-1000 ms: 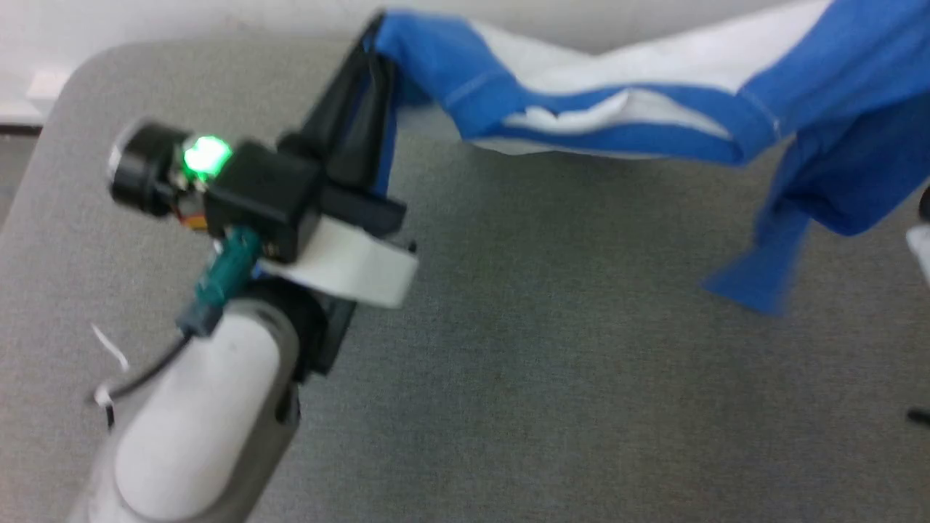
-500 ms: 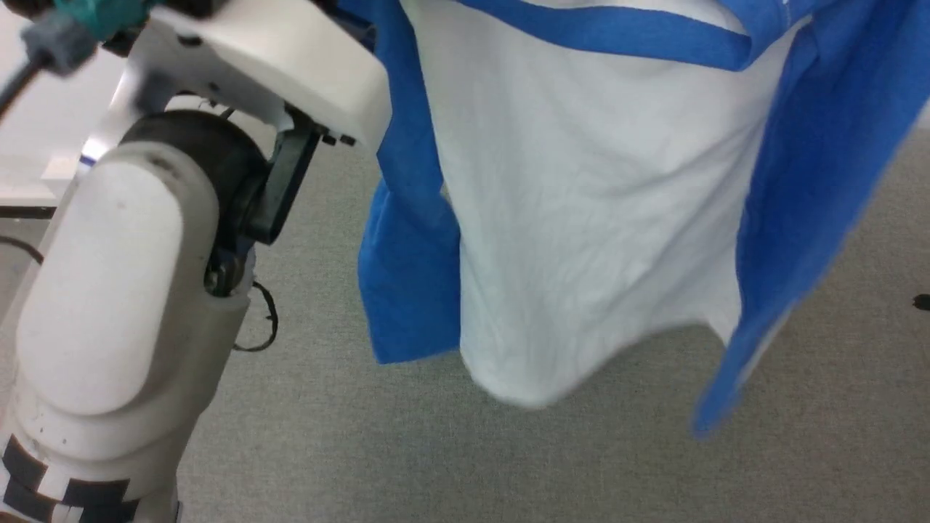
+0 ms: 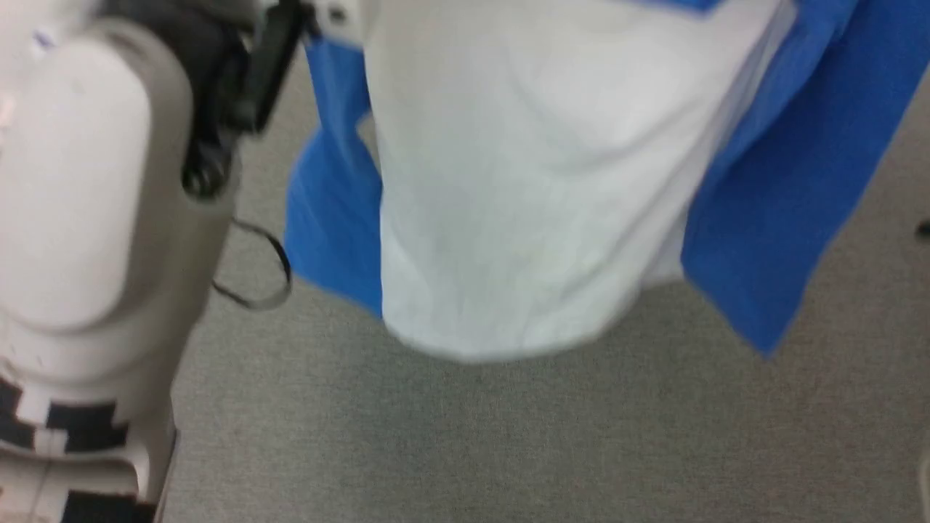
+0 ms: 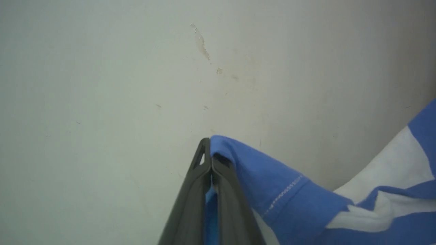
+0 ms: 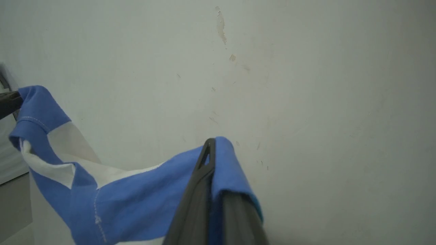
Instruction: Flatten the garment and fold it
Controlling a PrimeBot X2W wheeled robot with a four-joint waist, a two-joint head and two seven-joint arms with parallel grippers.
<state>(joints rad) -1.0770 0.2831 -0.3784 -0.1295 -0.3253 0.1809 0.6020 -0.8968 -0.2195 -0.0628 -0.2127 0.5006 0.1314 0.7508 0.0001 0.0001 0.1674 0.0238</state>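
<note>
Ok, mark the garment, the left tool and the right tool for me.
garment (image 3: 508, 218), head view, on the white hanging body panel.
left tool (image 4: 211, 162), left wrist view, between its fingertips, shut on blue cloth.
right tool (image 5: 212, 162), right wrist view, between its fingertips, under draped blue cloth.

we log a grey, felt-like surface across the lower head view; a small dark item at its right edge, too blurred to name; whether the garment touches it, we cannot tell

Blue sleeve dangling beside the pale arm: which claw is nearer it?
Left. The left claw pinches blue cloth just above that sleeve; the right claw pinches the opposite blue corner, across the white shirt.
</note>
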